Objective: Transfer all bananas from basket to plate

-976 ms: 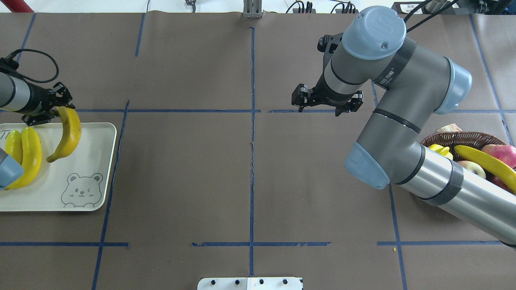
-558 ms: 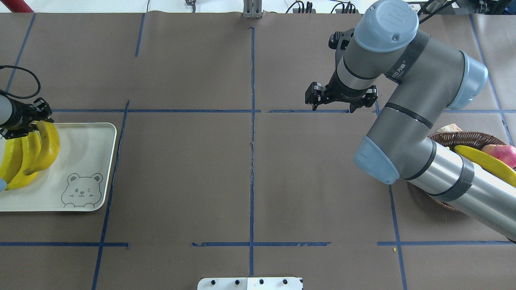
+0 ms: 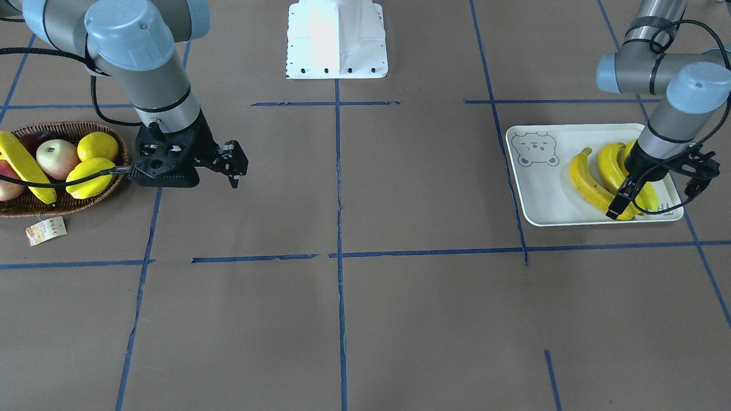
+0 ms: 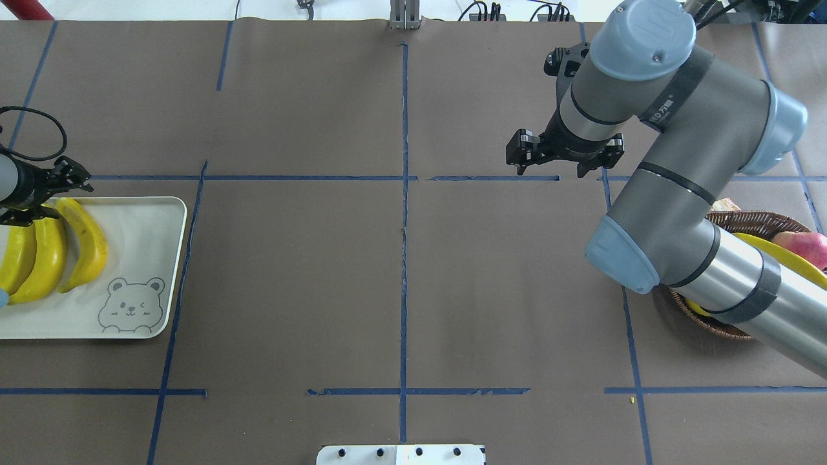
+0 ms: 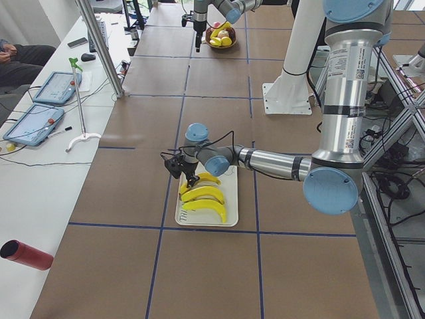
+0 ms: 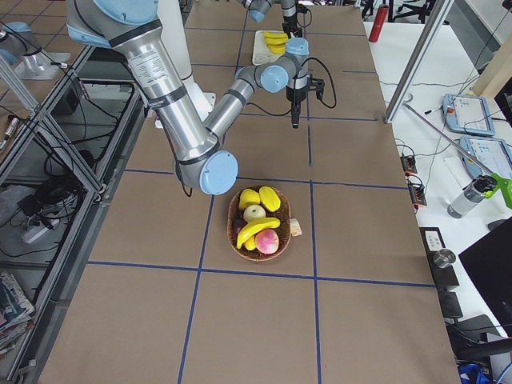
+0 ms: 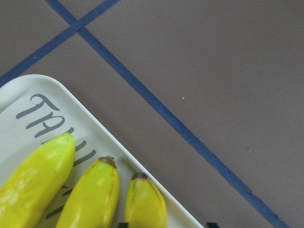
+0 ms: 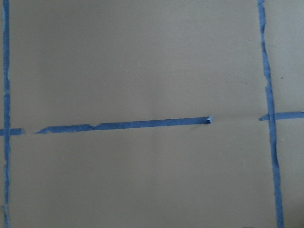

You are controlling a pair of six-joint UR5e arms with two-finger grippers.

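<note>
At the plate end of the table the left gripper [image 3: 652, 202] hangs low over the plate [image 3: 542, 191], fingers spread apart and clamping nothing; the banana under it lies flat on the plate, so that drop looks done. Three bananas [image 3: 591, 185] lie side by side there, at the end away from the bear drawing. The fourth banana [image 3: 23, 168] is in the basket [image 3: 68, 206], lying across the other fruit. The right gripper [image 4: 550, 169] hovers over bare table just beside the basket, fingers apart, empty; its wrist view shows only table and blue tape. Step in hand, my judgement: third release finished, fetch of the last one about to start. The next move calls for the right gripper to swing over the basket, come down and take the fourth banana around its middle without knocking the apple [image 3: 57, 158] or lemon [image 3: 97, 145] next to it, then get it across to the plate, where free space is beside the bear; the left gripper should lift clear first. Counts: bananas four (three on plate, one in basket), plate one, basket one, grippers two and both unclenched, apples at least two, lemon one, starfruit [image 3: 88, 177] one, paper tag [image 3: 45, 230] one by the basket
</note>
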